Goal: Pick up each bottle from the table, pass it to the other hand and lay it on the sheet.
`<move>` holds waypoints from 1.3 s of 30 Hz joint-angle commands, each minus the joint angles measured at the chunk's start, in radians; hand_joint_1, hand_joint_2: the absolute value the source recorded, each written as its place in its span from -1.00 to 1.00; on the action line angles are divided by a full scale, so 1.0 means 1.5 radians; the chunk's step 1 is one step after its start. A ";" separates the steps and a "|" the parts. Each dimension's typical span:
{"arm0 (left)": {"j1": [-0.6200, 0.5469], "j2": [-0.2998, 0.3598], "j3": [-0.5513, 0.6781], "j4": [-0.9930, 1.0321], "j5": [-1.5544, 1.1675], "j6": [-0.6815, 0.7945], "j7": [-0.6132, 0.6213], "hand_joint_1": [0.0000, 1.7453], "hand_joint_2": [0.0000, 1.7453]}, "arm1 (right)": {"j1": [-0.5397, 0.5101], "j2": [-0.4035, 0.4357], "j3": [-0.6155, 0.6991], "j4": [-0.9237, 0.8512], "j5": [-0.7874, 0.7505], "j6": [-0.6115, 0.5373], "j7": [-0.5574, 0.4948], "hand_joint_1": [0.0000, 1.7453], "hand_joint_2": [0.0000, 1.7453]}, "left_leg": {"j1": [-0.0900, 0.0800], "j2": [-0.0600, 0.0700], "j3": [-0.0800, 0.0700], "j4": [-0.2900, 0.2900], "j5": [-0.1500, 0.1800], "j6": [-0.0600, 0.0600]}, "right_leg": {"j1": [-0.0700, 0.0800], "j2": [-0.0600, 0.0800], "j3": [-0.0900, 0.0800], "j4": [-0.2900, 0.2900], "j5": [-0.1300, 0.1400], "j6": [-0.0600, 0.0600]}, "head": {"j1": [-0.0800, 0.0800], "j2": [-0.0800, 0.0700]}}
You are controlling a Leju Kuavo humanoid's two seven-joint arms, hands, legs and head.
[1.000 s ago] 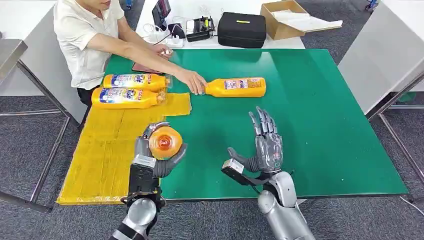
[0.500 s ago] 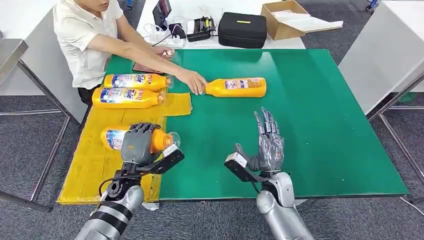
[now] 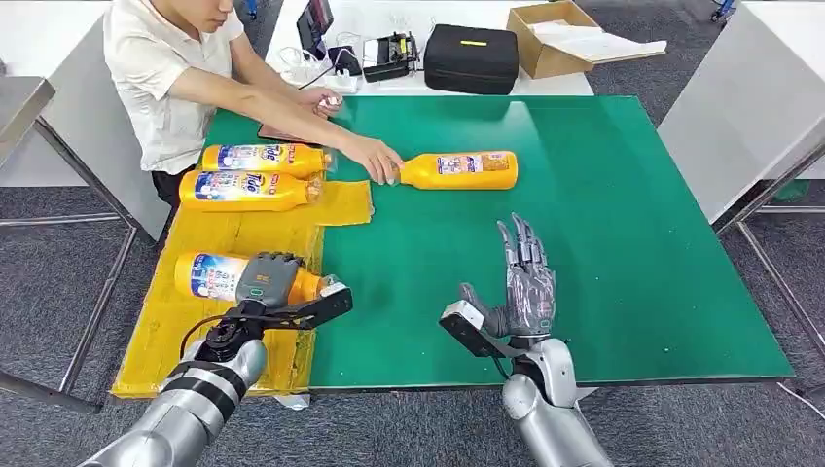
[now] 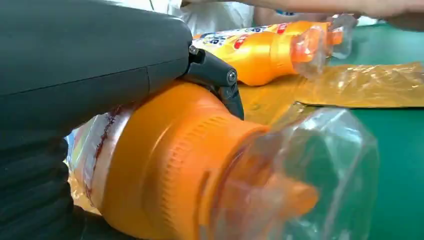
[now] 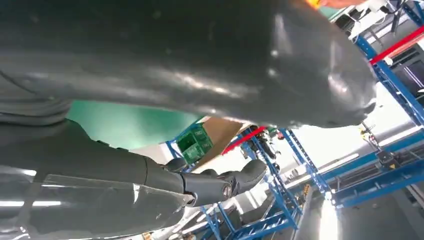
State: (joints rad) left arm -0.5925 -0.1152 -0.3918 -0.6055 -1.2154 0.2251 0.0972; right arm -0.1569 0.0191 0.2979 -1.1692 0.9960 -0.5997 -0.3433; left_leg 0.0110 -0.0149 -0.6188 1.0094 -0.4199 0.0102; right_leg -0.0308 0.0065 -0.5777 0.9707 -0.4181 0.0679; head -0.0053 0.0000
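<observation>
Four bottles lie in the head view. Two finished bottles (image 3: 255,173) rest side by side at the far end of the yellow sheet (image 3: 185,331), touching or nearly so. A third, the held bottle (image 3: 216,275), lies on its side on the sheet nearer the robot, with the left robot hand (image 3: 269,279) wrapped over its neck end; it looks down on the sheet but not yet let go. The last bottle (image 3: 459,169) lies on the green worktop (image 3: 623,243), well apart from the sheet, and a person's hand (image 3: 381,161) touches its cap end. The right robot hand (image 3: 523,277) stands upright over the worktop, fingers spread, grasping nothing.

In the left wrist view, the held bottle (image 4: 165,165) fills the foreground, its clear cap pointing away from the hand, dark fingers (image 4: 220,80) clamped around its shoulder. The finished bottles (image 4: 270,47) show behind it on the sheet (image 4: 360,85).

In the right wrist view, the right robot hand (image 5: 210,185) shows released fingers against the ceiling and racks.

By my judgement, two bottles are done, the third needs only a release, and the fourth remains to be picked up, passed and laid down.
</observation>
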 commanded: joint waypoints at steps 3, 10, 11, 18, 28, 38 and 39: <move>-0.060 -0.009 -0.005 0.143 0.021 -0.097 -0.024 -1.00 1.00 | -0.021 -0.004 0.012 0.035 -0.021 -0.002 -0.016 -1.00 -1.00 | 0.000 0.001 0.002 0.000 0.000 0.000 | 0.000 0.000 0.003 -0.001 0.000 -0.002 | 0.000 0.000; -0.071 0.004 0.017 0.156 0.080 -0.162 -0.104 -1.00 1.00 | -0.053 -0.003 0.024 0.084 -0.044 -0.013 -0.048 -1.00 -1.00 | 0.000 0.004 0.005 -0.001 -0.001 0.000 | 0.001 0.003 0.005 -0.001 0.001 -0.003 | 0.000 0.000; -0.070 0.005 0.017 0.153 0.086 -0.161 -0.117 -1.00 1.00 | -0.056 -0.005 0.026 0.085 -0.043 -0.014 -0.050 -1.00 -1.00 | 0.000 0.003 0.005 -0.001 -0.001 0.000 | 0.000 0.002 0.005 -0.001 0.000 -0.002 | 0.000 0.000; -0.068 0.004 0.052 0.127 0.171 -0.172 -0.193 -1.00 1.00 | -0.073 -0.005 0.037 0.099 -0.058 -0.014 -0.060 -1.00 -1.00 | 0.000 0.003 0.006 -0.001 -0.001 0.000 | 0.001 0.002 0.006 -0.001 0.000 -0.003 | 0.000 0.000; -0.002 -0.005 -0.015 -0.045 0.177 -0.007 -0.212 -1.00 1.00 | -0.045 -0.012 0.026 0.065 -0.039 -0.016 -0.039 -1.00 1.00 | 0.000 0.000 0.004 0.000 0.000 0.000 | 0.001 -0.001 0.005 -0.001 0.000 -0.002 | 0.000 0.000; 0.107 -0.001 -0.067 -0.287 0.244 0.068 -0.257 -1.00 1.00 | -0.023 -0.016 0.013 0.047 -0.017 -0.016 -0.027 -1.00 1.00 | 0.001 0.001 0.002 0.001 -0.001 0.000 | 0.001 0.000 0.003 0.000 -0.001 -0.002 | 0.000 0.000; 0.118 0.001 -0.077 -0.310 0.232 0.089 -0.253 -1.00 1.00 | -0.021 -0.016 0.012 0.045 -0.019 -0.013 -0.028 -1.00 1.00 | 0.000 0.000 0.001 0.000 0.000 0.000 | 0.000 -0.001 0.002 0.000 -0.001 -0.002 | 0.000 0.000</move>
State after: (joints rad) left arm -0.5104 -0.1373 -0.3971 -0.8073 -0.8651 0.2812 -0.2552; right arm -0.1925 0.0126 0.3258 -1.0979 0.9617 -0.6004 -0.3933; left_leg 0.0109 -0.0157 -0.6179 1.0096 -0.4197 0.0102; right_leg -0.0310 0.0058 -0.5767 0.9706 -0.4181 0.0680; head -0.0050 0.0000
